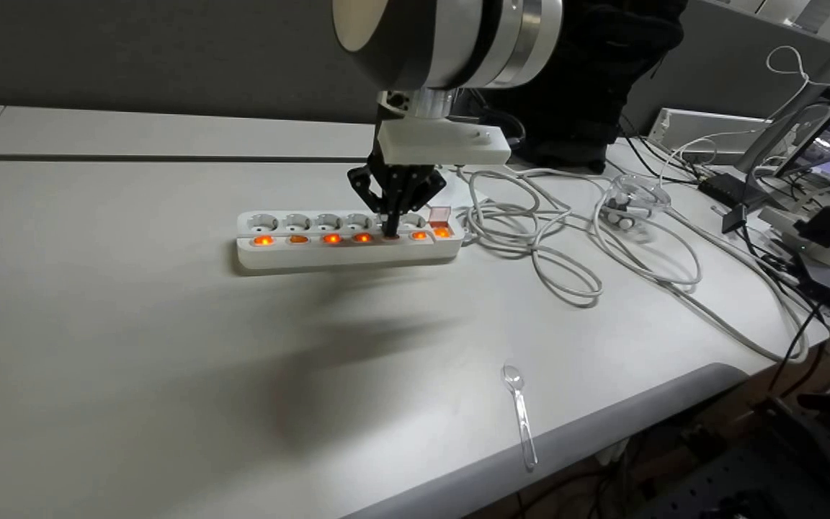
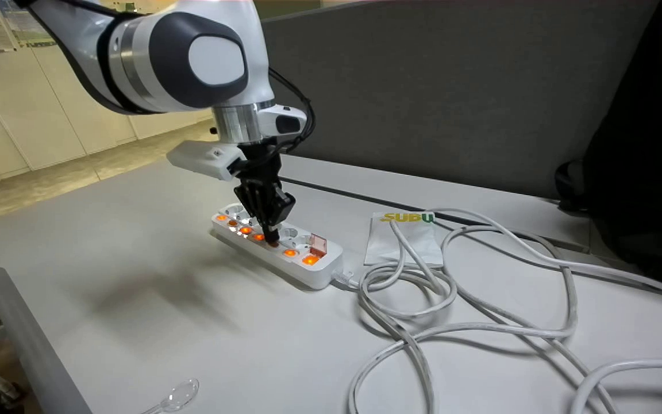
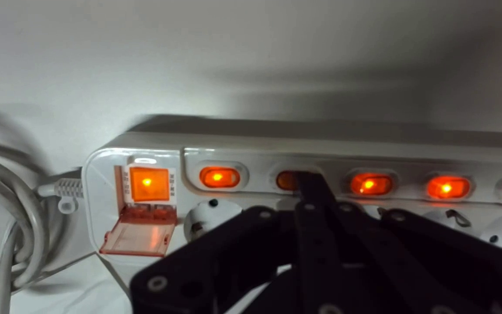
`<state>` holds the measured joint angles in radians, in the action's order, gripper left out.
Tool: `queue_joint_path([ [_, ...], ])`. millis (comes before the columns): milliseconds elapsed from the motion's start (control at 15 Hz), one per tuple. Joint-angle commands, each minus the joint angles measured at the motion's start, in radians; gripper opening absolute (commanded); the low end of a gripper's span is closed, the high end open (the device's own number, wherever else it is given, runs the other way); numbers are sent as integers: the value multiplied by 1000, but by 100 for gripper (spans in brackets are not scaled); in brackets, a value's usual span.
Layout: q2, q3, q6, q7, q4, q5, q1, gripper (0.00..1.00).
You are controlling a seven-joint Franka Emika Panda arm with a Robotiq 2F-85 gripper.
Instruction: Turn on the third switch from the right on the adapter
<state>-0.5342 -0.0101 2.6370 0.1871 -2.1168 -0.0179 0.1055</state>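
Observation:
The white adapter (image 1: 346,255) lies on the table with a row of orange switches along one edge; it also shows in an exterior view (image 2: 302,273) and the wrist view (image 3: 242,141). The third switch (image 3: 286,180), counted from its cable end, is dark and partly covered by my fingertips. Its neighbours, a switch (image 3: 219,177) and a switch (image 3: 371,184), glow. My black gripper (image 3: 311,179) is shut and empty, pointing down onto that switch in both exterior views (image 1: 390,229) (image 2: 272,237). Whether the tips press on it I cannot tell.
A clear red cover (image 3: 140,237) stands open beside the square main switch (image 3: 149,183), which is lit. Coiled white cable (image 1: 505,223) lies beside the adapter's cable end. A plastic spoon (image 1: 521,418) lies near the table edge. A paper bag (image 2: 403,244) lies behind the cable.

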Motion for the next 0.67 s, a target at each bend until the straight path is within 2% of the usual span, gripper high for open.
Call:
queue_joint_path([
  [0, -37, -1, 7, -5, 24, 12, 3, 0],
  [333, -64, 53, 86, 65, 8, -33, 54, 0],
  [600, -101, 135, 234, 171, -17, -57, 135, 0],
])
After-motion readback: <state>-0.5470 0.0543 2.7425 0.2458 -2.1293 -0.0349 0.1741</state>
